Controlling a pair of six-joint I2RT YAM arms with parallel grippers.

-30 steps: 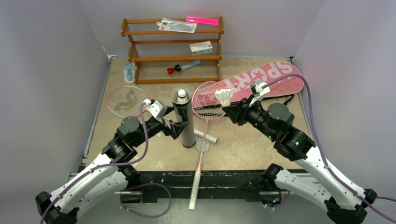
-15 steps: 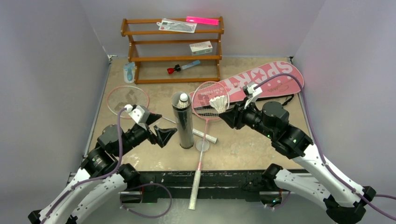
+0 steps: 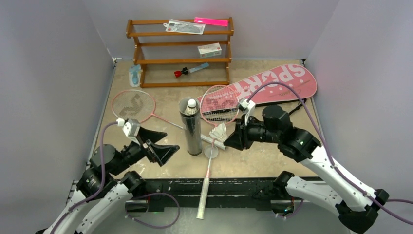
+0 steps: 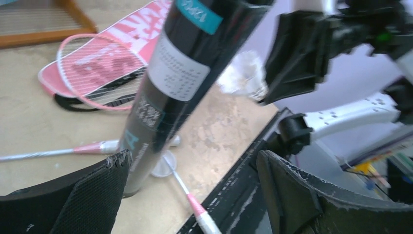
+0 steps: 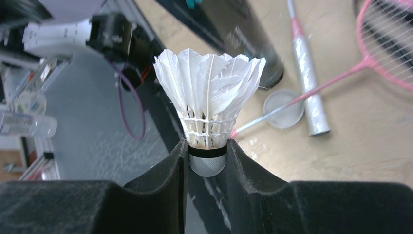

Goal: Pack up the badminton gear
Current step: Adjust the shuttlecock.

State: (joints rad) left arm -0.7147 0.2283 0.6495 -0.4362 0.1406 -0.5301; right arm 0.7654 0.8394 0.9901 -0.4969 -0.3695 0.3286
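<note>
The long black tube (image 3: 191,127) stands upright mid-table with a white shuttlecock (image 3: 192,104) in its open top; it also shows in the left wrist view (image 4: 180,73). My right gripper (image 3: 227,141) is shut on the cork of another white feather shuttlecock (image 5: 209,102), low and to the right of the tube. My left gripper (image 3: 160,145) is open and empty, left of the tube and apart from it. One pink racket (image 3: 217,108) lies partly on the pink SPORT bag (image 3: 272,85), its white handle (image 3: 203,199) over the front edge. The other racket (image 3: 132,104) lies at the left.
A wooden rack (image 3: 180,51) stands at the back with a small white box (image 3: 209,49) and a red-capped blue tool (image 3: 191,70). A clear tube cap (image 3: 211,152) lies by the tube's base. Grey walls close in both sides.
My left gripper let go of the tube and drew back to the left and toward the front, now open. My right gripper moved down and left with the shuttlecock.
</note>
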